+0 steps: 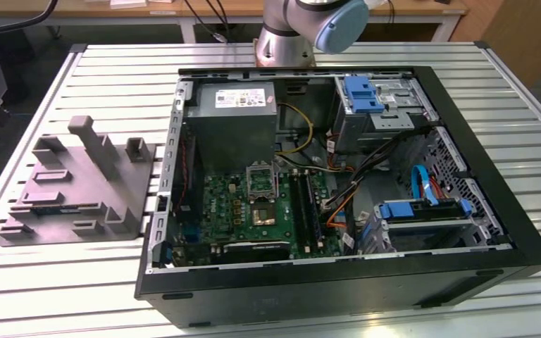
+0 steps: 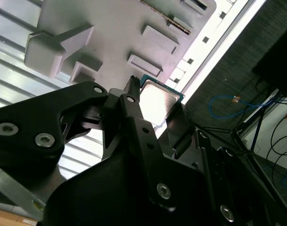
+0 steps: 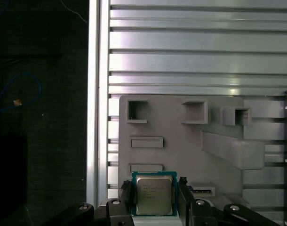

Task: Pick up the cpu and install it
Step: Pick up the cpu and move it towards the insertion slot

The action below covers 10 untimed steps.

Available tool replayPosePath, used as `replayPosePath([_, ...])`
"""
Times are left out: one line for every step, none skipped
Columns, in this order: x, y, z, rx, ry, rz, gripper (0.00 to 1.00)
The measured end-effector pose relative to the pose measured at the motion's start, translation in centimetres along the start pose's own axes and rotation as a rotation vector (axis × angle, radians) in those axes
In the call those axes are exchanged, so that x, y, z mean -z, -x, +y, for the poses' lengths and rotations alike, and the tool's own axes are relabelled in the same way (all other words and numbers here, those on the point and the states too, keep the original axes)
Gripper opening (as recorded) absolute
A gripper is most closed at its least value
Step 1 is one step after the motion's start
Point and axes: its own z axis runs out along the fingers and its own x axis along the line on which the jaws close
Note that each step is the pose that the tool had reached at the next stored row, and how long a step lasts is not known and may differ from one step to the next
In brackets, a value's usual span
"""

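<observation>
In the exterior view, a grey moulded parts tray (image 1: 64, 190) lies on a slatted metal table (image 1: 45, 282). Just beside the tray, on the exterior view's right, an open computer case (image 1: 524, 246) lies flat so that its green board (image 1: 242, 204) faces up. The board's socket frame (image 1: 261, 182) appears to be hinged open, probably to leave the socket free. A grey power-supply box (image 1: 237, 105) inside the case carries a white label with print too small to read. The robot arm (image 1: 299, 28) rises beyond the case, on the side away from the tray's near corner. In the second wrist view, the black gripper (image 2: 155, 103) pinches the cpu (image 2: 157, 100) by two opposite edges. The chip's bright metal top faces away from the tray (image 2: 115, 33), which lies well below it. That edge grip seems chosen to keep the chip level and its underside untouched. In the first wrist view, the fingers (image 3: 126, 192) clamp either side of the cpu (image 3: 154, 194). The chip hangs above the tray (image 3: 181, 136) near one of its edges, clear of the tray's moulded pockets. Faint lines of print cross the metal top but are not legible.
</observation>
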Motion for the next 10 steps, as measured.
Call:
replayPosePath([0.02, 0.00, 0.00, 0.000, 0.0000, 0.0000, 0.47])
replayPosePath([0.04, 0.00, 0.00, 0.000, 0.0000, 0.0000, 0.47])
replayPosePath([0.06, 0.00, 0.00, 0.000, 0.0000, -0.0001, 0.47])
replayPosePath([0.08, 0.00, 0.00, 0.000, 0.0000, -0.0001, 0.47])
replayPosePath([0.12, 0.00, 0.00, 0.000, 0.0000, 0.0000, 0.47])
replayPosePath([0.14, 0.00, 0.00, 0.000, 0.0000, 0.0000, 0.47])
replayPosePath([0.16, 0.00, 0.00, 0.000, 0.0000, 0.0000, 0.47])
replayPosePath([0.17, 0.00, 0.00, 0.000, 0.0000, 0.0000, 0.47])
replayPosePath([0.19, 0.00, 0.00, 0.000, 0.0000, 0.0000, 0.47])
replayPosePath([0.20, 0.00, 0.00, 0.000, 0.0000, 0.0000, 0.47])
